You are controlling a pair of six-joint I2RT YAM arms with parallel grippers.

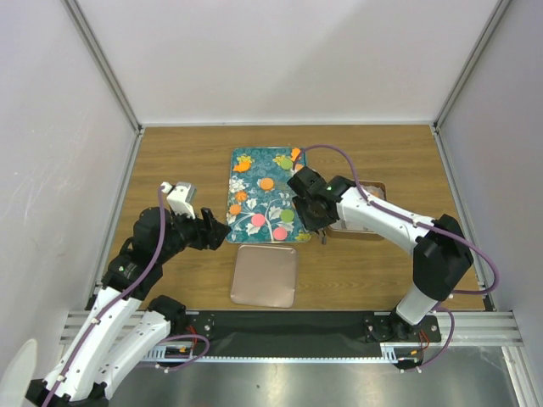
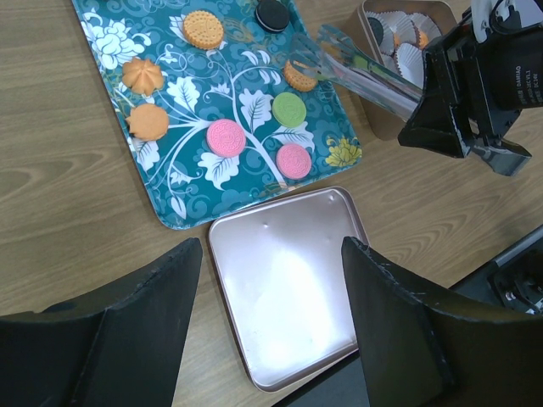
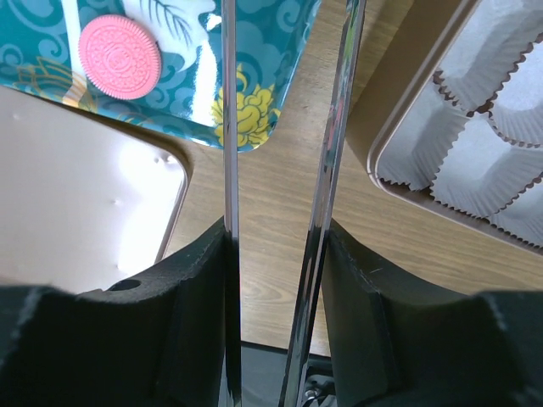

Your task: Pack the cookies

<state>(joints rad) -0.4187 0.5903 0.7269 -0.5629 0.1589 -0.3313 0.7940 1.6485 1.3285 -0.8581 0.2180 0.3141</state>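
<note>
Several cookies lie on the teal flowered tray (image 2: 254, 51): orange ones (image 2: 203, 29), a black one (image 2: 272, 14), two green ones (image 2: 289, 109) and two pink ones (image 2: 226, 137). My right gripper (image 3: 276, 229) is shut on metal tongs (image 3: 229, 127), whose two arms stand apart. In the left wrist view the tongs (image 2: 365, 72) reach over the tray's right edge, tips at an orange cookie (image 2: 299, 76); I cannot tell whether it is pinched. My left gripper (image 2: 270, 246) hangs open and empty by the tray's left edge.
A tin (image 2: 373, 119) lined with white paper cups (image 3: 484, 161) stands right of the tray, partly under the right arm (image 1: 382, 216). The lid (image 1: 265, 275) lies on the wooden table just in front of the tray (image 1: 263, 161). White walls enclose the table on three sides.
</note>
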